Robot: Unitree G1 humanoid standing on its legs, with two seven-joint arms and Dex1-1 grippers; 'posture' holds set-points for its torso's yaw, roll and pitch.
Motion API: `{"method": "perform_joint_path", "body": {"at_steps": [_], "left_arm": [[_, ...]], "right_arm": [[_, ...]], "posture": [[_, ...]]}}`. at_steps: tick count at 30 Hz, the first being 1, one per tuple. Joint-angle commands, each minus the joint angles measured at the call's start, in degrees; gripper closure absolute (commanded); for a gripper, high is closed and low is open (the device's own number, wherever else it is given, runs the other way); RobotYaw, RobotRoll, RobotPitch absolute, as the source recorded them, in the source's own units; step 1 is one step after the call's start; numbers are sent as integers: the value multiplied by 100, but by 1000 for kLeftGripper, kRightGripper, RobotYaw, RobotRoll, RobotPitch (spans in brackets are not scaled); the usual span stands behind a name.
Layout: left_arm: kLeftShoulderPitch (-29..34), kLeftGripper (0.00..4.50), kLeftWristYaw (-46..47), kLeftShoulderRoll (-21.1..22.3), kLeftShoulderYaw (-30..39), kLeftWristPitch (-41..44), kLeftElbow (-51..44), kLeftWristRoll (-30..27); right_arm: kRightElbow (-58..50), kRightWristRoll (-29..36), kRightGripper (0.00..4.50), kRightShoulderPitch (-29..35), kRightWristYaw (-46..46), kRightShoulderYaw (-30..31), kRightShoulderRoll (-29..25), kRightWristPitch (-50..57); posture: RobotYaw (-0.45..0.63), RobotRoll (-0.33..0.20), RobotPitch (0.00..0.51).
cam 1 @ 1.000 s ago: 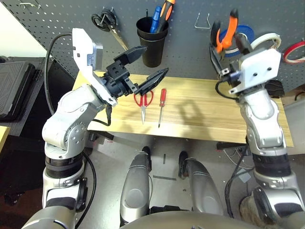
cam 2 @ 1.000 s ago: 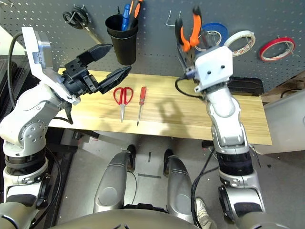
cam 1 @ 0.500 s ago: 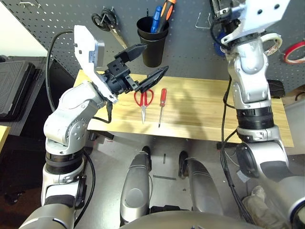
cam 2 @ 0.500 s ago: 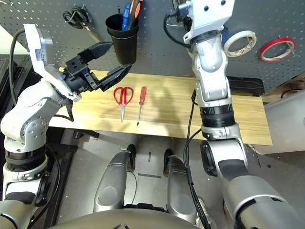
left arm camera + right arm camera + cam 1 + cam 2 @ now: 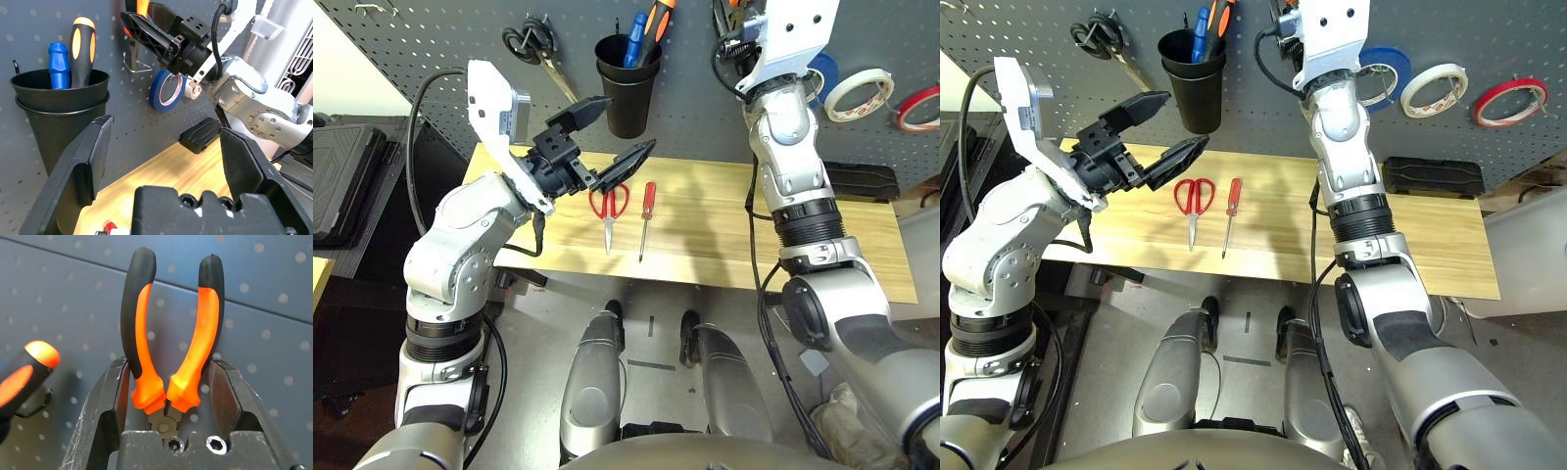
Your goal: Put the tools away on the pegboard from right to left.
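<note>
My right gripper (image 5: pixel 168 382) is shut on the orange-and-black-handled pliers (image 5: pixel 171 347), handles pointing away from the wrist. It is raised against the pegboard (image 5: pixel 431 39) near the picture's top edge, left of the blue tape. The red-handled scissors (image 5: pixel 607 203) and the slim red-handled screwdriver (image 5: pixel 646 217) lie side by side on the wooden table (image 5: pixel 724 235). My left gripper (image 5: pixel 632 121) hovers open over the table's left part, just left of the scissors and above them. The thin red tape ring (image 5: pixel 1510 101) hangs at the pegboard's far right.
A black cup (image 5: pixel 626 83) on the pegboard holds blue and orange-black handled tools. Black-handled scissors (image 5: pixel 533 44) hang to its left. Blue tape (image 5: pixel 1383 73) and white tape (image 5: pixel 1435 88) hang on the right. A metal hook (image 5: pixel 134 63) sits beside the right gripper. A black case (image 5: pixel 862 181) lies at the table's back right.
My right arm has risen and swung left along the pegboard with the pliers, from in front of the blue tape to near the hook. The left arm has barely moved.
</note>
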Motion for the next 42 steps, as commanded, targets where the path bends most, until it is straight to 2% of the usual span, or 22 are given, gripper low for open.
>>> {"method": "perform_joint_path", "body": {"at_steps": [1, 3, 4, 5, 7, 8, 15, 22, 28, 32, 37, 42], "left_arm": [[116, 0, 38, 42, -98, 88, -184, -7], [121, 0, 61, 49, -117, 112, -161, 4], [124, 0, 71, 52, -131, 126, -140, 14], [125, 0, 79, 54, -140, 134, -118, 19], [134, 0, 91, 55, -159, 133, -82, 36], [138, 0, 99, 54, -168, 138, -64, 42], [454, 0, 211, -139, -335, -18, 169, 223], [846, 0, 225, -393, -744, -283, 487, 621], [987, 0, 522, -726, -1124, -346, 1150, 1136], [967, 0, 672, -926, -1473, -438, 1702, 1598], [653, 0, 867, -1351, -1785, -596, 2466, 2076], [122, 0, 1176, -1859, -1817, -719, 3783, 2459]], "right_arm": [[123, -138, 1873, 242, -20, 100, -3, -116], [152, -144, 1873, 359, 14, 112, -26, -56], [164, -140, 1157, 403, 17, 97, -51, -75], [173, -146, 952, 436, 9, 86, -79, -115], [149, -224, 210, 505, -47, 74, -183, -351], [120, -267, 26, 545, -69, 74, -250, -540], [-382, -423, 26, 1280, 66, 36, -878, -1697], [-1299, -212, 26, 2810, 713, 163, -1278, -2158], [-1887, -381, 26, 4034, 1670, 589, -1613, -1020], [-2158, -415, 26, 4496, 2250, 863, -1796, -127], [-2260, -542, 26, 4704, 2665, 1044, -1944, 731], [-2483, -704, 26, 4732, 2865, 1169, -1972, 1471]], "posture": [[235, 0, 308], [235, 0, 308], [235, 0, 308], [232, 0, 310], [232, 0, 310], [229, 0, 310], [223, 0, 312], [203, 0, 320], [188, 0, 324], [170, 0, 326], [156, 0, 328], [139, 0, 334]]}}
